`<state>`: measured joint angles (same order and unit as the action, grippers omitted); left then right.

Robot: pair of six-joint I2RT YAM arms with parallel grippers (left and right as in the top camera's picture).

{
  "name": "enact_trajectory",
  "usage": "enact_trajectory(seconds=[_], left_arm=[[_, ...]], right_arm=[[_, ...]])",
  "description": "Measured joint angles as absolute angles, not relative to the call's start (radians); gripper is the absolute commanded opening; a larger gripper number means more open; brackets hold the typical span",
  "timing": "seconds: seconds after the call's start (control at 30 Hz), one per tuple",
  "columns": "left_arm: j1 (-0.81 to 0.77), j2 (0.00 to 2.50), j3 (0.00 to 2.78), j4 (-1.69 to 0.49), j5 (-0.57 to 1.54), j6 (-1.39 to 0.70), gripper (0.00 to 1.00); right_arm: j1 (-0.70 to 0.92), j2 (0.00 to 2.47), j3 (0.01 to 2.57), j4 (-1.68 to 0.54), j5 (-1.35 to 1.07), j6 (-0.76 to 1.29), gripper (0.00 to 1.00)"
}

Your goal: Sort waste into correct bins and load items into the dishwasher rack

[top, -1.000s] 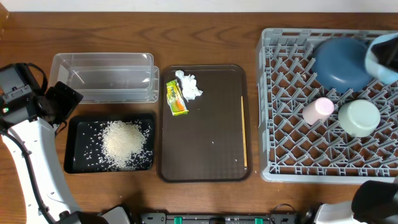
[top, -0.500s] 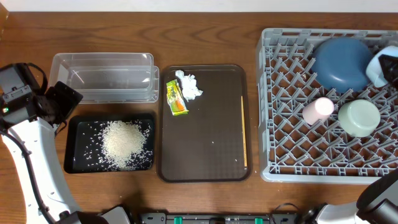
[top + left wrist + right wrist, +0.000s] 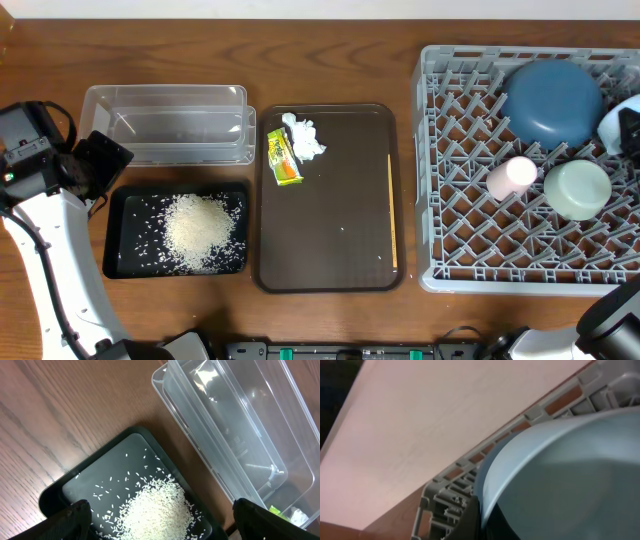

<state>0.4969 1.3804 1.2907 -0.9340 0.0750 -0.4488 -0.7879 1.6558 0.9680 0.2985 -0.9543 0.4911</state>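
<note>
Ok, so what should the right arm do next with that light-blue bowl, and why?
Probably ease the light-blue bowl down onto the pegs of the dishwasher rack. The right gripper holds it by the rim at the rack's right edge, beside the large blue bowl. The views do not show whether it already rests on the pegs.

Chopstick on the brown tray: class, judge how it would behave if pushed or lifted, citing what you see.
The chopstick looks thin and wooden, so it is probably light and stiff. Lying flat near the tray's right rim, it may be awkward to pinch. Pushed sideways, it might roll.
</note>
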Motion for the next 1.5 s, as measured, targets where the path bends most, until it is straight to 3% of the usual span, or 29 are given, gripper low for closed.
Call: enact_trajectory(seconds=[1.5], left_arm=[[0.497, 1.380, 1.291, -0.934, 0.075, -0.449, 0.93]], right_arm=[[-0.914, 1.748, 0.936, 0.401, -1.051, 0.519, 0.01]])
